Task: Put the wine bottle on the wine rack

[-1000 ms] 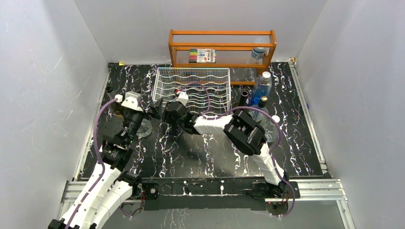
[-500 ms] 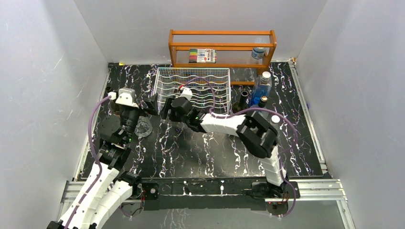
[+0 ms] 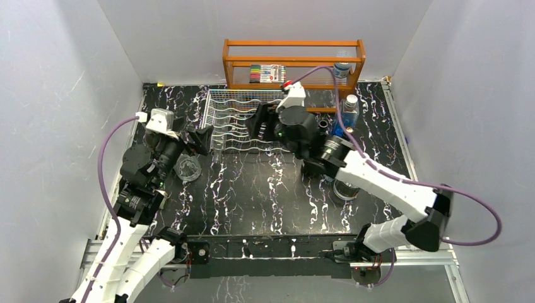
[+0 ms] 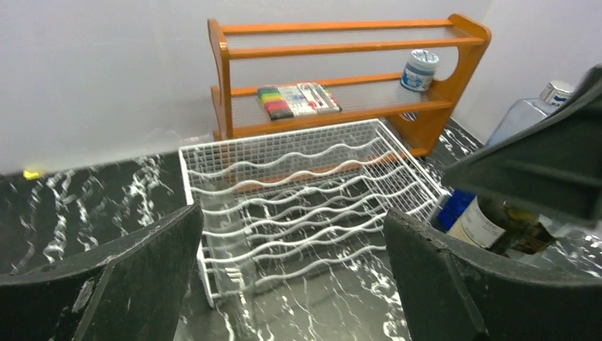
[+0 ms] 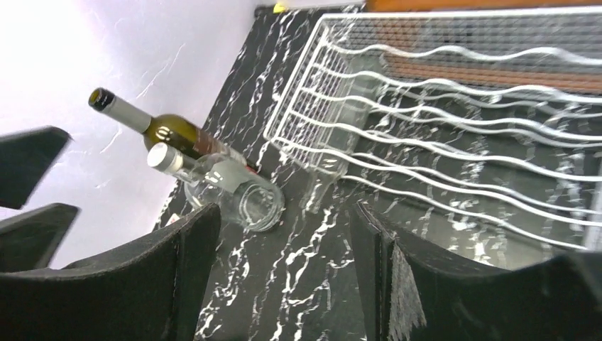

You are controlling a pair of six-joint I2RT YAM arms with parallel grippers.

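Note:
The white wire wine rack (image 3: 243, 117) stands at the back middle; it also shows in the left wrist view (image 4: 305, 192) and the right wrist view (image 5: 454, 121). A green wine bottle (image 5: 174, 131) stands upright by the left wall, with a clear glass bottle (image 5: 227, 188) standing beside it. From above only the clear bottle (image 3: 188, 168) shows; my left arm hides the green one. My left gripper (image 3: 197, 140) (image 4: 292, 220) is open and empty, left of the rack. My right gripper (image 3: 262, 123) (image 5: 284, 213) is open and empty, above the rack's right part.
An orange wooden shelf (image 3: 293, 63) with markers and a small jar stands behind the rack. To the rack's right stand a blue bottle (image 3: 347, 113), a dark bottle (image 3: 324, 128) and another bottle (image 3: 344, 189) under my right arm. Grey walls enclose the table.
My right arm swung from the rack's front-left corner to the right and back, and its gripper is now over the rack. My left gripper barely moved. Both stayed empty.

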